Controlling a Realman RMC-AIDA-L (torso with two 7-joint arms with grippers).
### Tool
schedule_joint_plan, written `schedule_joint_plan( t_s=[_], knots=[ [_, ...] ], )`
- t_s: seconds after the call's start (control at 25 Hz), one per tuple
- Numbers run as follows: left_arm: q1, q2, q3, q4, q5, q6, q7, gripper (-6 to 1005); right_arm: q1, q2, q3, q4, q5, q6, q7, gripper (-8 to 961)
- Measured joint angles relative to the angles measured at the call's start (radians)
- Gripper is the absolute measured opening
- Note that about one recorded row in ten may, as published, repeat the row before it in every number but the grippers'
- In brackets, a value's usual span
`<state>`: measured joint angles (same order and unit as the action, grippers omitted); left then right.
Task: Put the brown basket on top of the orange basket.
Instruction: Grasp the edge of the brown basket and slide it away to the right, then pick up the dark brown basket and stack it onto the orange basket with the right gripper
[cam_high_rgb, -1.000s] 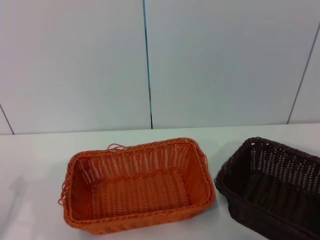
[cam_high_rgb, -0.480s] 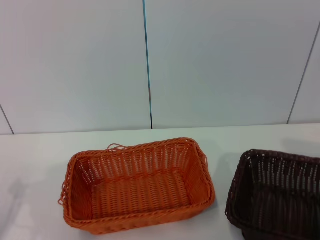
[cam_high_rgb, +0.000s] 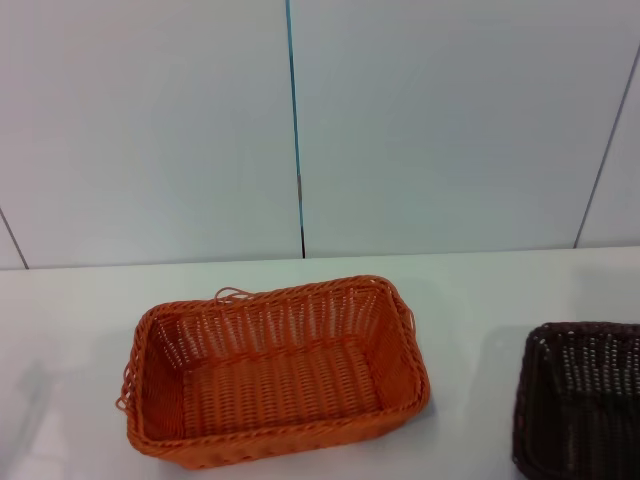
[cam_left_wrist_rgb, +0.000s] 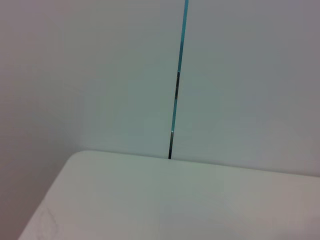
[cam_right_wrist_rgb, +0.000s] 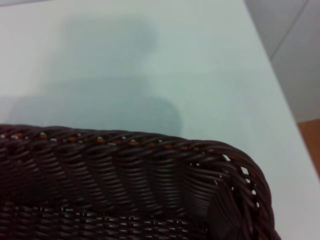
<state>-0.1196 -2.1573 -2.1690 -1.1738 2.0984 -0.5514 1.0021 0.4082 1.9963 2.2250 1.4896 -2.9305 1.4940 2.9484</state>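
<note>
The orange basket (cam_high_rgb: 280, 385) sits empty on the white table, left of centre in the head view, with loose strands at its far rim. The brown basket (cam_high_rgb: 585, 400) stands at the right edge of that view, cut off by the frame, with a gap of bare table between the two. The right wrist view looks closely down on the brown basket's braided rim and one corner (cam_right_wrist_rgb: 125, 170). Neither gripper shows in any view. The left wrist view holds only table and wall.
The white table (cam_high_rgb: 480, 290) runs back to a pale panelled wall with a thin blue seam (cam_high_rgb: 294, 120). In the right wrist view the table's edge (cam_right_wrist_rgb: 285, 115) lies close beside the brown basket, with floor beyond it.
The brown basket has moved steadily to the right in the head view, away from the orange basket, and levelled out. The orange basket has stayed put.
</note>
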Motion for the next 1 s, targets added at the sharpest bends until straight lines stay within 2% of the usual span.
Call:
schedule_joint_plan(
  t_s=[0.08,0.16,0.2,0.24,0.28,0.36,0.52,0.68,0.84,1.0],
  knots=[
    [0.000,0.000,0.000,0.001,0.000,-0.005,0.000,922,0.006,-0.016,0.017,0.000,0.000,0.013,-0.002,161],
    [0.000,-0.001,0.000,0.002,0.000,-0.009,0.000,922,0.025,-0.044,0.028,-0.009,0.000,0.047,-0.005,158],
    [0.000,-0.001,0.000,0.002,0.000,-0.009,0.000,922,0.044,-0.069,0.031,-0.028,0.000,0.085,-0.006,157],
    [0.000,-0.001,0.000,0.003,0.000,-0.009,0.000,922,0.091,-0.126,0.041,-0.079,-0.001,0.162,-0.006,155],
    [0.000,-0.001,0.000,0.004,0.000,-0.009,0.000,922,0.091,-0.126,0.041,-0.079,-0.001,0.162,-0.006,154],
    [0.000,-0.001,0.000,0.008,0.000,-0.010,0.000,922,0.129,-0.160,0.061,-0.118,-0.001,0.210,-0.009,151],
    [0.001,-0.003,0.000,0.035,-0.003,-0.010,-0.002,922,0.177,-0.183,0.082,-0.121,-0.001,0.257,-0.016,146],
    [-0.009,-0.004,0.002,0.088,-0.008,0.003,-0.001,922,0.246,-0.223,0.103,-0.124,-0.001,0.333,-0.008,144],
    [-0.022,-0.004,0.002,0.136,-0.008,0.030,0.002,922,0.316,-0.237,0.136,-0.076,-0.002,0.404,0.003,145],
    [-0.021,-0.005,0.011,0.173,-0.009,0.082,0.000,922,0.366,-0.242,0.142,-0.071,-0.002,0.415,0.012,145]
  ],
)
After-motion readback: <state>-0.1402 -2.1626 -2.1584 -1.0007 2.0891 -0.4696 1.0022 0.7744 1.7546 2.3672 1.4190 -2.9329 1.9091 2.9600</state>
